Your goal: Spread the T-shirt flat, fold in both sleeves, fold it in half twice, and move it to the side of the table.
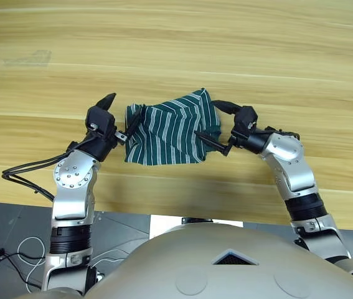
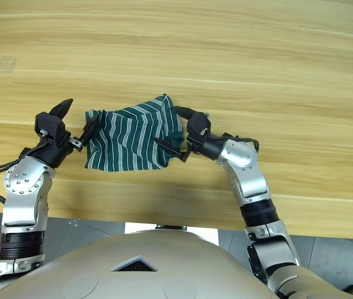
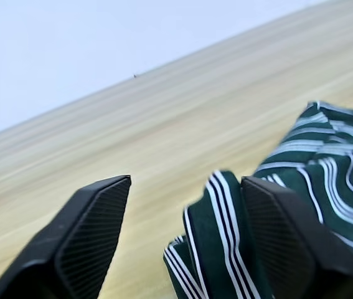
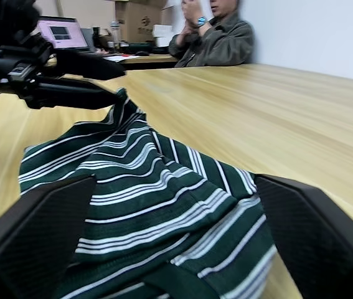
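Observation:
The T-shirt [image 1: 167, 131], dark green with white stripes, lies folded into a small bundle on the wooden table near its front edge. My left gripper [image 1: 121, 115] is at the bundle's left edge and is open. One finger rests against the cloth and the other stands out to the left. In the left wrist view a striped fold [image 3: 216, 243] sits between the two pads. My right gripper [image 1: 212, 123] is open at the bundle's right edge, with one finger behind that edge and one in front. The right wrist view has the T-shirt [image 4: 139, 180] lying between its pads.
The table [image 1: 176, 50] stretches as wide bare wood behind and to both sides of the shirt. Its front edge [image 1: 176, 208] runs just below the bundle. Black cables [image 1: 20, 171] loop out from the left arm over the wood.

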Motion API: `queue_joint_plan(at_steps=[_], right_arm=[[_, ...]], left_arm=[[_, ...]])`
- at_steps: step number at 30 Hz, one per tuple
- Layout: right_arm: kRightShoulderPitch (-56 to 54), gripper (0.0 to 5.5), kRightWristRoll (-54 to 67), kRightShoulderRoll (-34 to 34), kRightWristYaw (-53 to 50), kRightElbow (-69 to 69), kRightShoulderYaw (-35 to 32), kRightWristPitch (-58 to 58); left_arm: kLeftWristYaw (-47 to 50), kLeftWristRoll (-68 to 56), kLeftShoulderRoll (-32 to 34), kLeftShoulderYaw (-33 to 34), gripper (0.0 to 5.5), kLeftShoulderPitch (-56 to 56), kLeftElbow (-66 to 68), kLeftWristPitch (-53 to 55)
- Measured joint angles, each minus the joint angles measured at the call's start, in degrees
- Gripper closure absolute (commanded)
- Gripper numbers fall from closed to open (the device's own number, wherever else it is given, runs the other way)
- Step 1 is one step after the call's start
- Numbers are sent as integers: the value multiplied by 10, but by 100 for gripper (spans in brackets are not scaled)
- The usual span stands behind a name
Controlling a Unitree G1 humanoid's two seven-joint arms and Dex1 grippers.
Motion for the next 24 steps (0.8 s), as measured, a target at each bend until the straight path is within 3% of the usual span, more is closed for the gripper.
queue_joint_plan(at_steps=[7, 10, 24], right_arm=[[-114, 80, -47, 31, -3, 146, 12, -9], [-135, 131, -69, 38, -1, 186, 24, -16], [-117, 378, -79, 13, 30, 185, 34, -10]], left_arm=[[3, 14, -8, -3, 61, -2, 15, -23], [5, 22, -9, -5, 13, -2, 22, -29], [9, 39, 0, 9, 10, -12, 77, -56]])
